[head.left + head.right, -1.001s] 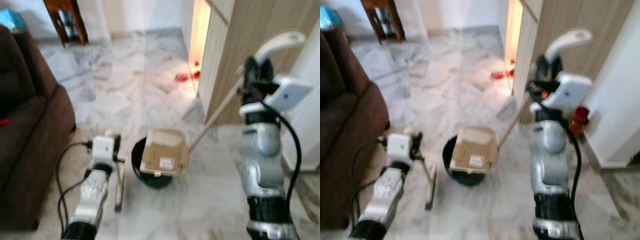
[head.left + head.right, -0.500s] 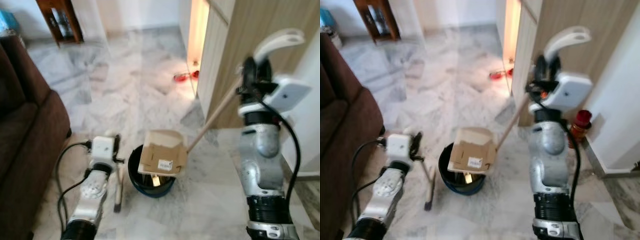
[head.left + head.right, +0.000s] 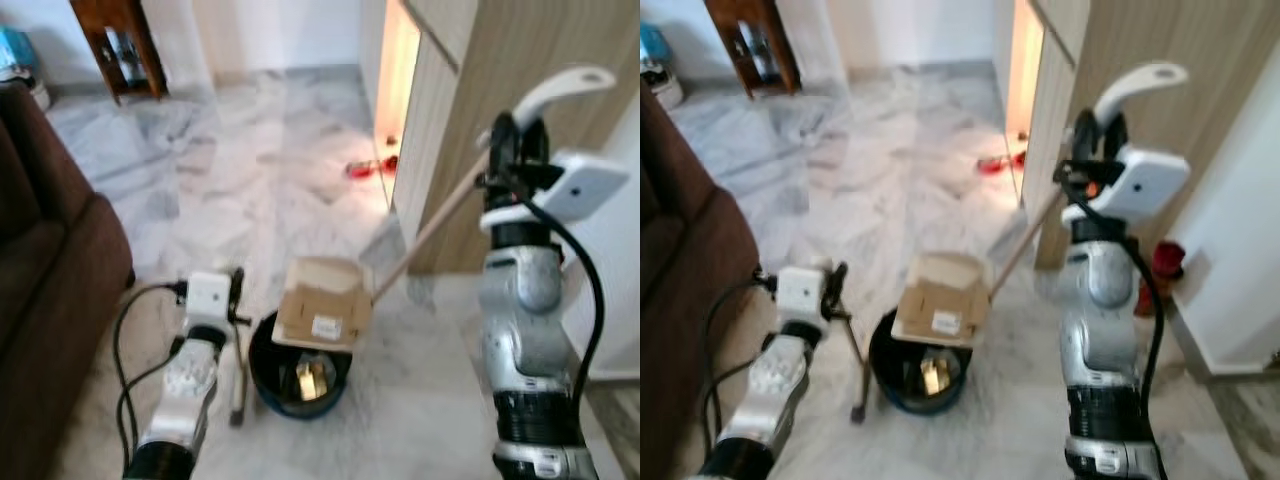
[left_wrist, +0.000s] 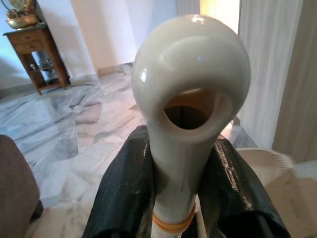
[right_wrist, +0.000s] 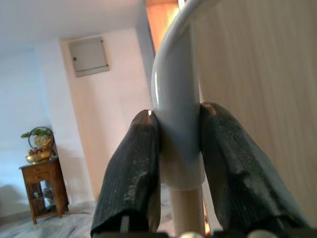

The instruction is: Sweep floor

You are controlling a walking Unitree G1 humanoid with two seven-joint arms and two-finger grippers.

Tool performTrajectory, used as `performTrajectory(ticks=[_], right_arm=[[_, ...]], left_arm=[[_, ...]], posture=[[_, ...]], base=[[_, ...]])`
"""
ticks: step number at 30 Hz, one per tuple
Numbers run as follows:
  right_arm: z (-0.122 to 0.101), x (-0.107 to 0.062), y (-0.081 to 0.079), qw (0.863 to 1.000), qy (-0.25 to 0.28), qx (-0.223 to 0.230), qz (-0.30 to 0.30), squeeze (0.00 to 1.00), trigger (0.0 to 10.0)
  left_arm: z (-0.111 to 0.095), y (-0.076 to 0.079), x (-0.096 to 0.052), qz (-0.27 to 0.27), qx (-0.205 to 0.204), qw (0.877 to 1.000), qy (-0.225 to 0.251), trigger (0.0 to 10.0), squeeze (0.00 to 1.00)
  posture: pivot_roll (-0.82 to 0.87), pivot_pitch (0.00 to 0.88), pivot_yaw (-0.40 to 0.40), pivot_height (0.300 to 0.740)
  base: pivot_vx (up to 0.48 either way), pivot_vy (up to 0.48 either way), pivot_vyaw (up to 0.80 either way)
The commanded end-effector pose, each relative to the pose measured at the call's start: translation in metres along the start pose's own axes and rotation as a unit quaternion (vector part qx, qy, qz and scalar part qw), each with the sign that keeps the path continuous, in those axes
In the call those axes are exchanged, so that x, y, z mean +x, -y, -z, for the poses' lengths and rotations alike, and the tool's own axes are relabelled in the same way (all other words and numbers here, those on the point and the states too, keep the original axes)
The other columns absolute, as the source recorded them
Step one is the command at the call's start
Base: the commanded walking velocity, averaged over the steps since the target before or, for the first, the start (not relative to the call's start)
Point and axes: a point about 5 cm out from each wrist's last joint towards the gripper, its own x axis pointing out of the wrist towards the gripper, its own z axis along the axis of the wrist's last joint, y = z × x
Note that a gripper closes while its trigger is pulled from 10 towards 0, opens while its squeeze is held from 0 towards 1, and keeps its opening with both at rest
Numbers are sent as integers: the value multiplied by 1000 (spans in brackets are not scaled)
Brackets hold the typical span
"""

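Observation:
My right gripper (image 3: 513,152) is raised at chest height, shut on the white grip (image 5: 176,124) of a long wooden stick (image 3: 430,228). The stick slopes down to a tan cardboard-like pan (image 3: 322,303) with a white label. That pan hangs tilted over a dark round bin (image 3: 270,375), and yellowish scraps (image 3: 315,378) lie inside the bin. Low at the left, my left gripper (image 3: 236,292) is shut on the white looped handle (image 4: 190,94) of a long-handled brush. The brush's stick (image 3: 239,375) reaches down to the marble floor beside the bin.
A brown sofa (image 3: 45,300) stands close on the left. Wood-panelled cabinet doors (image 3: 470,90) and a white wall are on the right. A small red object (image 3: 364,168) lies by the lit doorway. A wooden side table (image 3: 115,45) stands at the far back left.
The view has shifted slightly. The pan has moved forward to the back of the bin's mouth, and yellowish scraps now lie in the bin. Both grippers keep their hold.

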Motion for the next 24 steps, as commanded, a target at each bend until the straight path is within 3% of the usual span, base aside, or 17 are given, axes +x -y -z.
performTrajectory(ticks=[1, 9, 15, 19, 24], right_arm=[[-20, 7, -10, 999, 48, 11, -16, 0, 10000], [-23, 7, -14, 998, 55, 16, -29, 0, 10000], [-26, 4, -29, 995, 67, 4, -79, 0, 10000], [-30, 1, -40, 991, 79, 16, -105, 0, 10000], [-42, -11, -73, 976, 103, 39, -186, 0, 10000]], left_arm=[[-9, -9, 4, -10, 5, 1000, 23, 10000, 0], [-10, -8, 4, -11, 1, 1000, 29, 10000, 0], [-10, -8, 4, -8, 0, 1000, 29, 10000, 0], [-10, -8, 4, -8, -1, 1000, 29, 10000, 0], [-11, -8, 4, -7, -1, 1000, 31, 10000, 0]], posture=[[-5, 46, 35, 740], [-6, 46, 35, 740], [-8, 46, 35, 740], [-8, 46, 35, 740], [-5, 50, 37, 740]], base=[[330, 0, 0], [75, 0, 0], [0, 0, 0], [0, 0, 0], [0, 0, 0]])
